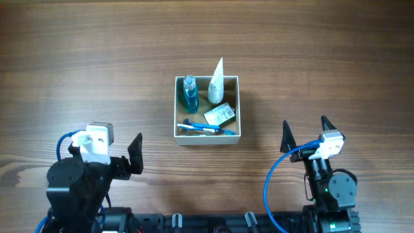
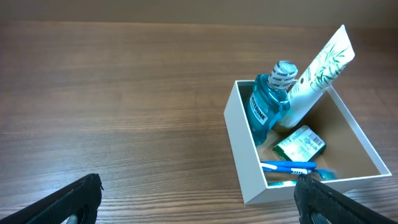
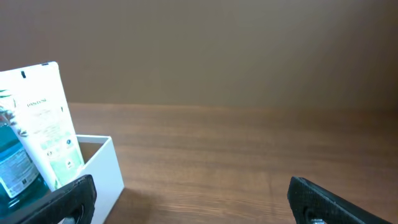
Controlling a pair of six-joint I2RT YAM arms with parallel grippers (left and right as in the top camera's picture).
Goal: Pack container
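Container, square, white walls, tan inside; left gripper and right gripper both splayed, empty.

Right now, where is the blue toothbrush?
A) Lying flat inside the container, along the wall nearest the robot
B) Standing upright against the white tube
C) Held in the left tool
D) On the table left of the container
A: the overhead view shows the toothbrush lying flat inside the container, along the wall nearest the robot, below the small green packet.
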